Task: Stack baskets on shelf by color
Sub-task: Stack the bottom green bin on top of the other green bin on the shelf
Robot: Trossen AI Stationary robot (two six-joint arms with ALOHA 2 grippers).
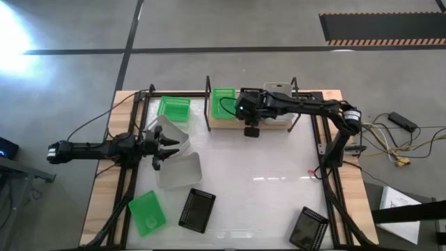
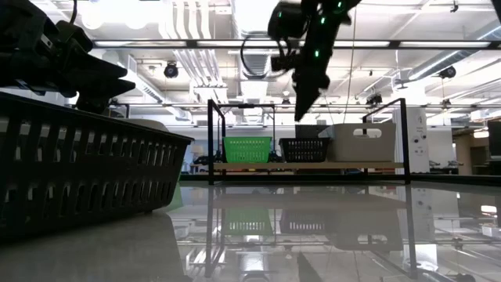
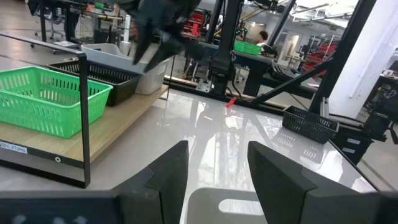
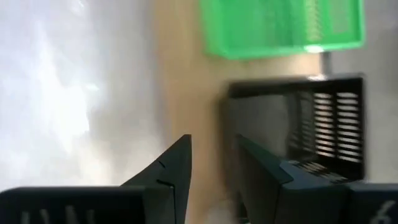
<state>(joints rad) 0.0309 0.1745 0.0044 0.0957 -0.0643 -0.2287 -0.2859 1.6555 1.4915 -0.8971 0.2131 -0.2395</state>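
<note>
Right gripper, fingers apart and empty, hangs above the black mesh basket on the shelf; its long axis runs 12-to-6.

Robotics lab, exposed ceiling ducts, concrete floor, workbenches

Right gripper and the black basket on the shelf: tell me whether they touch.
Apart. The low view shows the right gripper hanging above the black basket, with clear background between them.
</note>
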